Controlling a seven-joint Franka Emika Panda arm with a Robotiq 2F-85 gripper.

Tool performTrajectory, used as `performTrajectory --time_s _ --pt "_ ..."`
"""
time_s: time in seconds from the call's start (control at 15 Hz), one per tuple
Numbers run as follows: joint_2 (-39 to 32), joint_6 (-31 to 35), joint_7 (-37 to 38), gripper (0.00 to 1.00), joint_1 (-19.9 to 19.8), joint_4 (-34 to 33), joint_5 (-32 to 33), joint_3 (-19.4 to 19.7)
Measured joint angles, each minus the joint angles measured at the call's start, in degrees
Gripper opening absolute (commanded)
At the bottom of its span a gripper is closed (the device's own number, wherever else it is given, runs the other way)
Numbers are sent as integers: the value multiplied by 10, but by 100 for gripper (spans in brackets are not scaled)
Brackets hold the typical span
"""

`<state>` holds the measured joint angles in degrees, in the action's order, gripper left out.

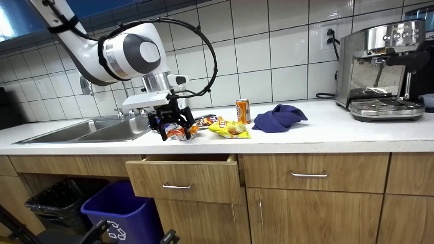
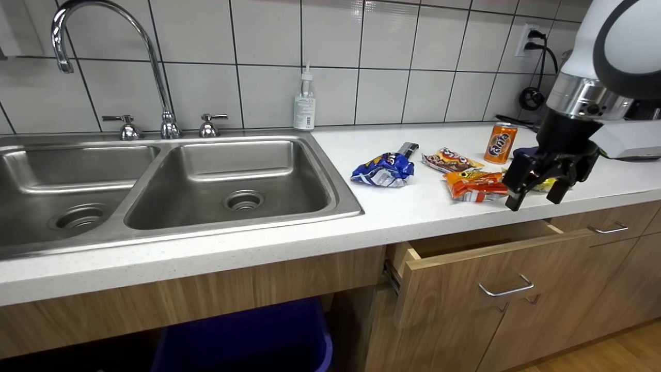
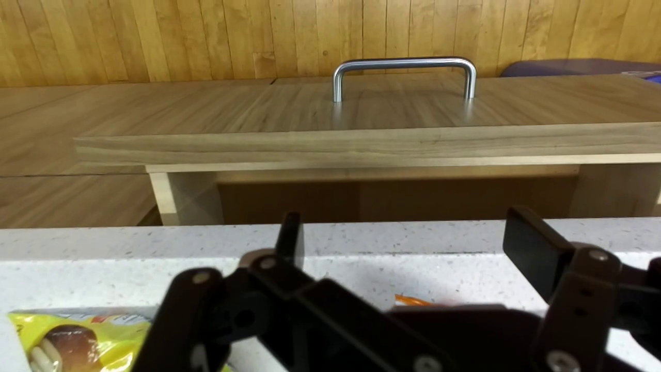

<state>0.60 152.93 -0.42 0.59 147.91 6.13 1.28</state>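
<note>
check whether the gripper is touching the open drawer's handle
Apart. In an exterior view, the countertop edge shows between the open gripper and the handle, which sits lower on the drawer front.

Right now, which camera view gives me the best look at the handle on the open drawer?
The wrist view: the handle of the open drawer appears largest there, seen from above with nothing in front of it. Both exterior views also show it whole and unblocked, but smaller.
</note>
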Motion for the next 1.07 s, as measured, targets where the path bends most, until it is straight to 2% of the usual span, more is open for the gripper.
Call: performTrajectory --time_s 0.6,1.07 --pt "-2 0 0 100 0 1 -1 0" --pt "-51 29 -6 100 0 -1 -1 0"
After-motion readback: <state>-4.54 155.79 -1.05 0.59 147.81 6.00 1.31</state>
